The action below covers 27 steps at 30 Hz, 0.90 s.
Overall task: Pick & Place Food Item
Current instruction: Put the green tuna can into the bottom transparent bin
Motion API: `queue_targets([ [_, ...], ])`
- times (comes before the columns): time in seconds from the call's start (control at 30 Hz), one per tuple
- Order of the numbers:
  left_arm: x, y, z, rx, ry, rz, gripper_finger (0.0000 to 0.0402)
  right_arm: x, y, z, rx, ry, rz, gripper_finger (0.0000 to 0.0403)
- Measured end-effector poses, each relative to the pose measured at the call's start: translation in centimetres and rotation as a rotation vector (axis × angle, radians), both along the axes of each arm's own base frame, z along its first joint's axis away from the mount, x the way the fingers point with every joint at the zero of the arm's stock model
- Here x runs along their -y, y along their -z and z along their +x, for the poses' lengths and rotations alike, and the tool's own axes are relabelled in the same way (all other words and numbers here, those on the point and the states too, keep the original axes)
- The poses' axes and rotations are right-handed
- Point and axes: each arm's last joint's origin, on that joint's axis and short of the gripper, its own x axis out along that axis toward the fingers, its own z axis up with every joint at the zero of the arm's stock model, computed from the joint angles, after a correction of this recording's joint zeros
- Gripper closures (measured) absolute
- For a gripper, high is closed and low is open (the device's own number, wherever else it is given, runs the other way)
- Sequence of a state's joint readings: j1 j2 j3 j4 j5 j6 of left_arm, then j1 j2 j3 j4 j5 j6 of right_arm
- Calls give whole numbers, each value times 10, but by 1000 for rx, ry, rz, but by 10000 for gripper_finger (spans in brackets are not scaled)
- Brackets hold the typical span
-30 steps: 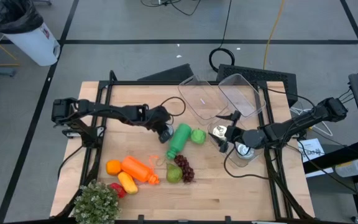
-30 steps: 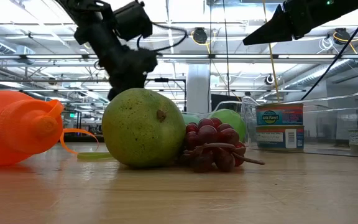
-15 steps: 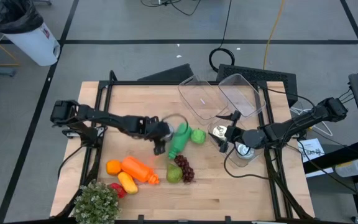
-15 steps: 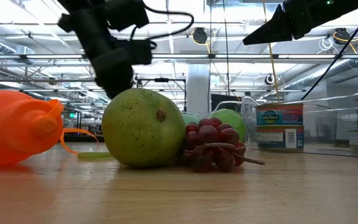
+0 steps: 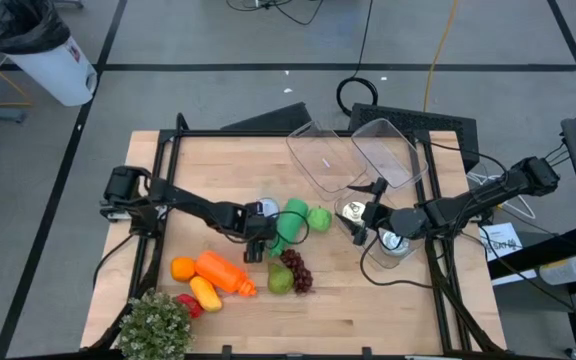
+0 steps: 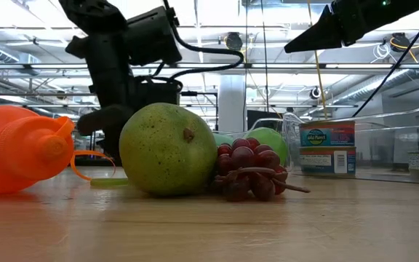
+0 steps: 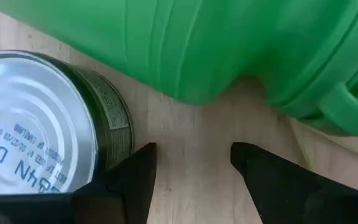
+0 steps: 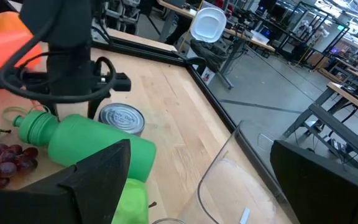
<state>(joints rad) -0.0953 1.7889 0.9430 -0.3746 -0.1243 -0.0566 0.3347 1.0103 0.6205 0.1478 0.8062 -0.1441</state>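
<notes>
Wooden desk point(image 5: 388, 300) holds most food unplaced; left claw point(image 5: 256, 243) gapes beside the can point(image 5: 264, 209), ungrasped; right claw point(image 5: 360, 212) waits, splayed.

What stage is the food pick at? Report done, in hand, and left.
Done: cans in one clear bin; the other clear bins look empty. In hand: the left end effector is low over the table, open, beside the tin can and the green bottle, gripping neither. The right end effector waits open near the bins. Left: grasp, carry and place an item.
</notes>
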Motion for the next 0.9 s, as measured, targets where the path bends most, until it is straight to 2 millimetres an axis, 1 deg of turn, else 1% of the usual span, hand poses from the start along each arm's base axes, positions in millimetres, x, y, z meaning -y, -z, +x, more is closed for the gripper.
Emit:
queue_targets([
  [0.1,0,-6,-3,14,-10,26,180,0,0,0,1,0,-4,35],
  [0.27,-7,-28,-7,95,-95,257,170,3,0,1,2,12,-3,35],
  [0.37,-11,-31,-8,93,-115,363,158,3,0,1,5,14,2,35],
  [0.43,-14,-31,-8,86,-108,393,150,3,0,1,3,13,1,35],
  [0.57,-20,-31,-7,73,-81,418,141,3,0,1,-2,14,0,35],
  [0.7,-34,-32,-6,58,-64,428,143,3,0,1,-2,13,0,35],
  [0.9,-57,-29,-1,91,-21,259,158,3,0,1,-3,13,-3,35],
])
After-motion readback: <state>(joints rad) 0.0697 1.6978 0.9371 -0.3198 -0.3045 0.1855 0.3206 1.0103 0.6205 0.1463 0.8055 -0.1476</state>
